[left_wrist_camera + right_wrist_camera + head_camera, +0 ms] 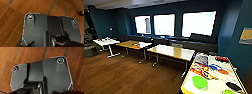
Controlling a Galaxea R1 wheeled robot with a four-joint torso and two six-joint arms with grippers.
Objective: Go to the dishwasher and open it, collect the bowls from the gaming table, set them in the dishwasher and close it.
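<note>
Three bright windows (164,24) line the dark blue back wall (121,21) in the head view, above a long dark seat running under them. On the wooden floor (129,75) stand several benches: a white bench (106,41) far to the left with small things on it that are too small to tell, a wood-topped bench (131,44) next to it carrying a small reddish item, and a longer pale wood bench (171,51) nearer the middle. At the lower right, closest to the camera, a yellow-edged bench (187,76) holds a clutter of things: a bright green bowl (200,82) near its front, a second green bowl (229,91) at the very bottom edge, a dark oval dish (233,86) just beside that one, a blue ring-shaped piece (214,67), a red item (222,59) at the far end, and colourful printed packaging (201,60) toward the left side. A framed board (246,36) hangs on the wall at the right. The left wrist view looks straight down at the wooden floor (12,18) past the robot's own dark plate; whether the left gripper is spread or pressed together I cannot tell. The right wrist view likewise looks down on floor boards (25,54) beyond the dark plate, and the right gripper's state cannot be told either.
</note>
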